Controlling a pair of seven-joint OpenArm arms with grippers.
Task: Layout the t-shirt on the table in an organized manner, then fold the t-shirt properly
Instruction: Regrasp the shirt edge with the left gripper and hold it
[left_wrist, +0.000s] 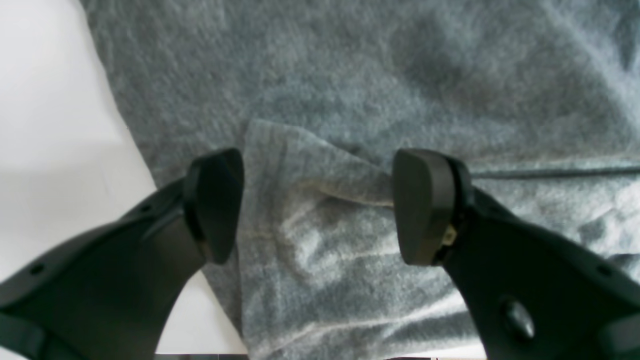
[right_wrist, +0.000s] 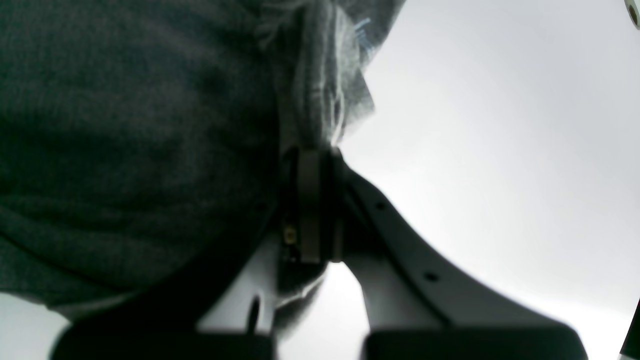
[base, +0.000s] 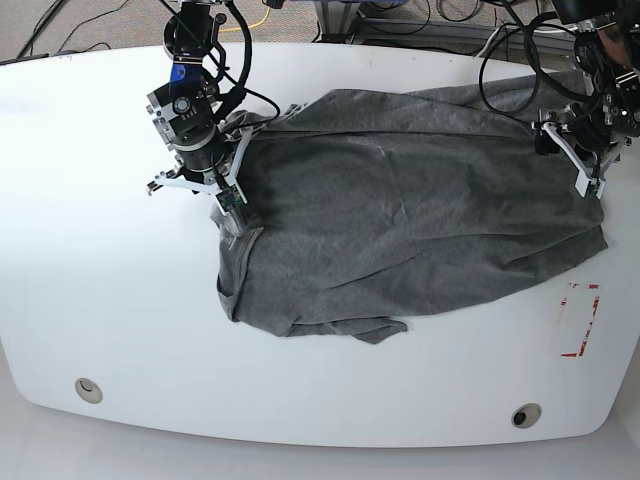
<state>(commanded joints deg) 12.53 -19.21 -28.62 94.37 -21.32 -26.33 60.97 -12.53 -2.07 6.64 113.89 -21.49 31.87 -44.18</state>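
You're mid-layout: the t-shirt (base: 400, 220) sprawls wrinkled beside the red-tape mark (base: 580, 320), unfolded; right gripper (base: 228, 203) pinches its edge, left gripper (base: 590, 150) hangs spread over the cloth

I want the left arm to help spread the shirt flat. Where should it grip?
Probably the folded corner flap of the t-shirt lying between the open left gripper fingers: come straight down and pinch it. It is a doubled edge beside bare table.
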